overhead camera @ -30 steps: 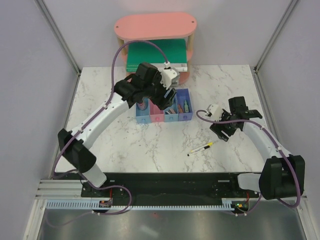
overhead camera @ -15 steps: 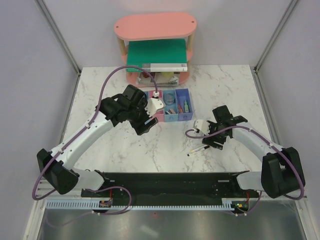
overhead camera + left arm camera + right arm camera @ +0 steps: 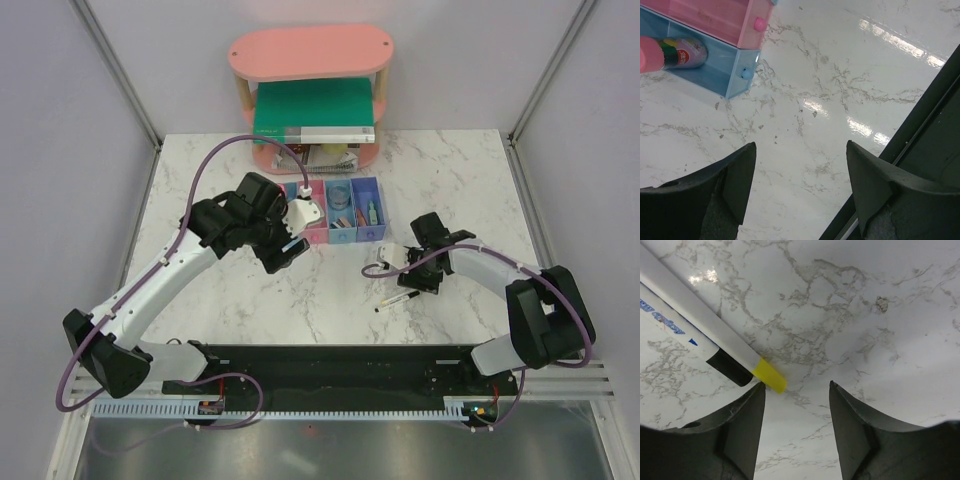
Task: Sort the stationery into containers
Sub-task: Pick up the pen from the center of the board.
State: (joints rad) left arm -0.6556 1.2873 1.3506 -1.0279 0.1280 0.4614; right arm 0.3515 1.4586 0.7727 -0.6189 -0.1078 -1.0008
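**Pens on marble, both pincers empty**

Overhead: yellow-tipped and black-tipped pens lie centre-right, just below right gripper (image 3: 413,278). Left gripper (image 3: 287,252) sits beside the containers (image 3: 344,238).

Right wrist only: yellow pen tip just off one finger, jaws apart, nothing between.

Left wrist: jaws wide, empty, bin corner upper left.

Bright, even overhead light. White glare streaks cross the marble table (image 3: 815,75) at the left wrist view's upper right. Focus is sharp.

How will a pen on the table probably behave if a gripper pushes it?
The pen looks like a straight, smooth round barrel, so it is probably stiff but may roll on the glossy marble table. It looks slim, so likely light.
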